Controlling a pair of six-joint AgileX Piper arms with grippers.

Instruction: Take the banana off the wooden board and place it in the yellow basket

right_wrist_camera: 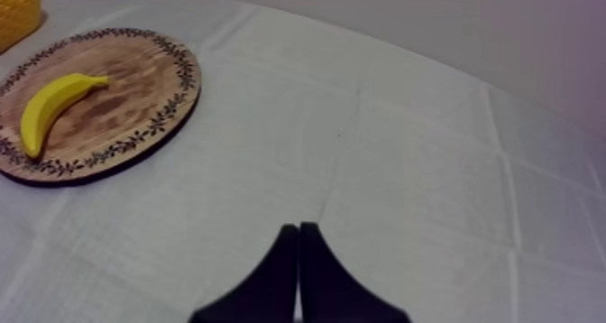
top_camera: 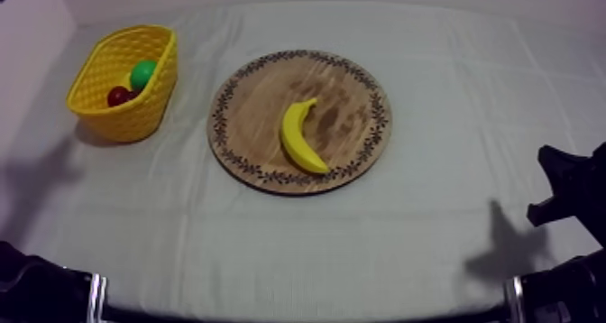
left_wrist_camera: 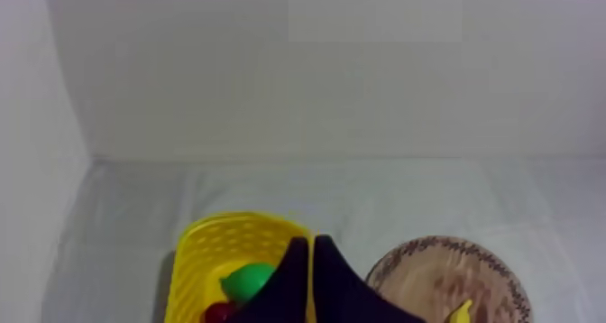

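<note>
Left tool [left_wrist_camera: 311, 240] high, aimed at basket [left_wrist_camera: 194, 263], closed together, empty. Right tool [right_wrist_camera: 298, 227] low over bare bench [right_wrist_camera: 406, 146], closed together. Banana [top_camera: 300, 137] on board [top_camera: 261, 101], open room around.

Your light is dim, even, violet-tinted. Soft shadows lie on the cloth [top_camera: 298, 245] at both sides and beside the basket [top_camera: 135, 119]; corners darken.

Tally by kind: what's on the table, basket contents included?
banana: 1
green fruit, in the basket: 1
small red fruit, in the basket: 1
wooden board: 1
yellow basket: 1
Total: 5
</note>
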